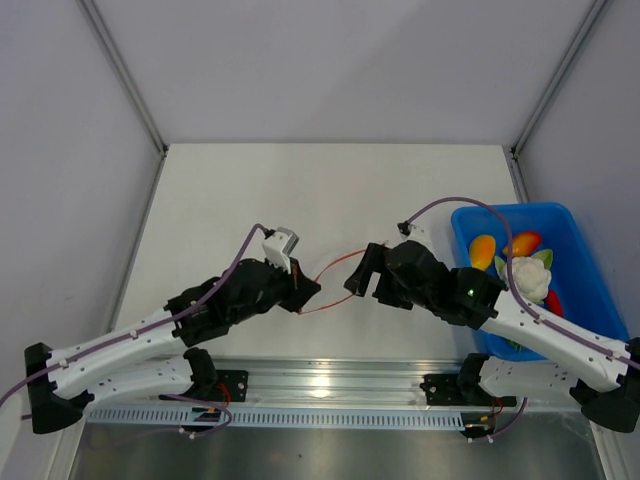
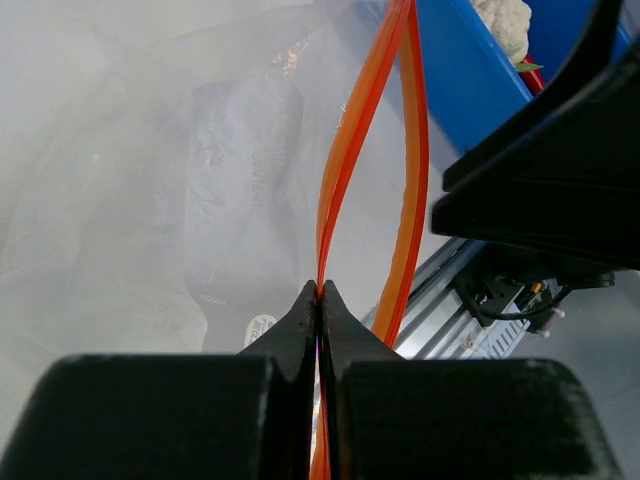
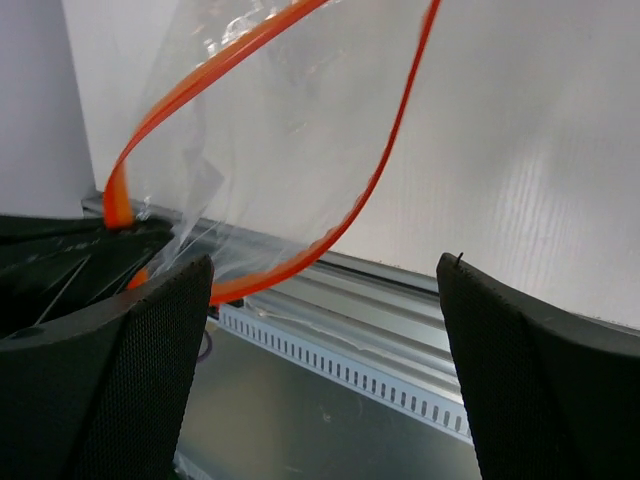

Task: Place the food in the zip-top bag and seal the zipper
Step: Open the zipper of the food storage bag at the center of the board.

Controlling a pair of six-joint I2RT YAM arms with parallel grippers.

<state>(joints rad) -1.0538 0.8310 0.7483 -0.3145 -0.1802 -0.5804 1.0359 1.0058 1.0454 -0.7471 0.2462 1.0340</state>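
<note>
Two thin orange-red lips form the zipper (image 2: 345,170), and the zip-top bag (image 2: 230,150) beneath looks light, limp and slippery, so the stiffer strip seems the best hold. The left gripper (image 2: 320,292) is clamped on that strip near one end, between the two arms. The right gripper (image 3: 322,268) gapes wide, facing the bowed-open mouth and holding nothing. The food (image 1: 515,265) lies in the blue bin (image 1: 585,255).
</note>
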